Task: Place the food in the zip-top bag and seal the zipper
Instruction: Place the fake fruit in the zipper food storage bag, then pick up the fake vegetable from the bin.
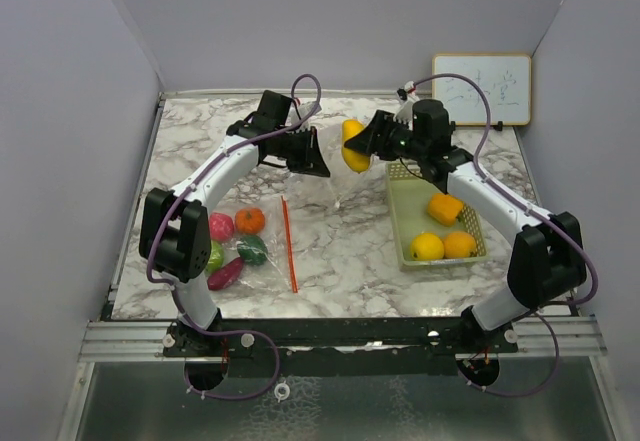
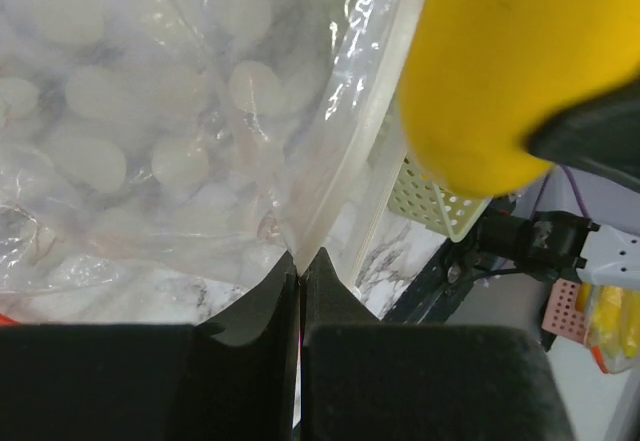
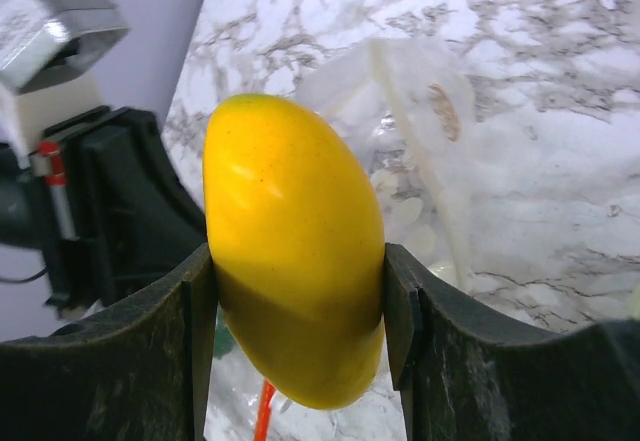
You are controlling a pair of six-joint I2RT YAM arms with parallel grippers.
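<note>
Yellow and glossy, the fruit [image 3: 295,251] is clamped across its narrow waist by the right gripper [image 3: 300,266], both fingers [image 3: 200,301] pressed on its flanks. It hangs in the air above the desk [image 1: 350,261], just beside the raised rim of the zip-top bag [image 2: 200,111]. The left gripper [image 2: 301,259] has its fingers closed flat on the film of that bag and holds the edge up.

The likely trouble is the mouth. The bag is lifted by one pinch only, so the opening probably sags and may be narrow (how wide it gapes, the pictures do not show). If the fruit is let go over the rim and not the gap, it could glance off and roll over the desk. A hard push into the film could drag the bag out of the left pinch. The smooth skin might also slide between the fingers.

The fruit's long axis lies crosswise to the line between the right fingers. From above it runs from the far side towards the arms' bases, its nearer end towards the bag. How steeply it tips down I cannot tell. End-first entry looks safer than broadside.
</note>
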